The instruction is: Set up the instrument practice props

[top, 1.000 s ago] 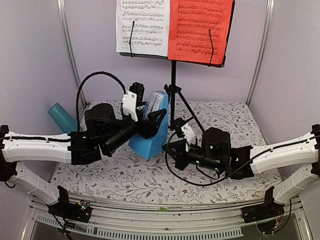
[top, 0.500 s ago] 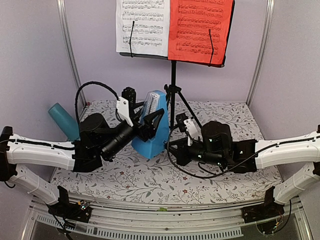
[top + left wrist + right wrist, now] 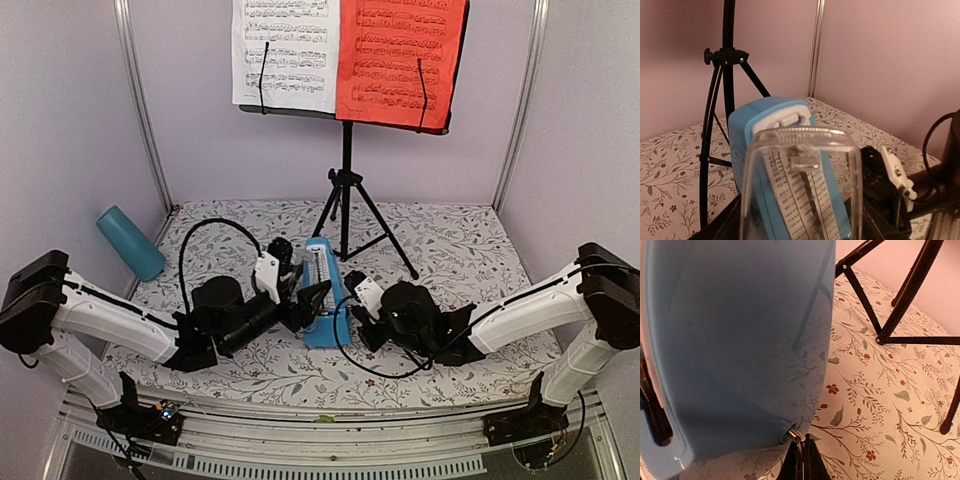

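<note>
Leaning on the left wall, a teal cup [image 3: 130, 243] sits tilted on the floral table [image 3: 460, 250], well apart from both arms. Next, the left claw [image 3: 310, 298] is clamped on the small blue metronome [image 3: 327, 312], w/ a dark finger on each side in the wrist view. The metronome is upright near table centre, just in front of the tripod legs. Its clear front cover takes up the lower middle of the left wrist view, scale & pendulum showing behind it. Its base shows below the claws, but can't tell if it rests on the table.

Behind it stands the black music stand [image 3: 345, 190], legs spread. Up top are the white sheet [image 3: 285, 55] at left & the red sheet [image 3: 400, 60] at right, side by side, each w/ a thin black wire over it. They cover nearly all the desk, and their tops are cut off by the frame edge.

Right of the metronome, the right claw [image 3: 801, 462] has its fingers pressed together, tips at a small metal fitting low on the blue side. Whether they pinch it can't be told.
</note>
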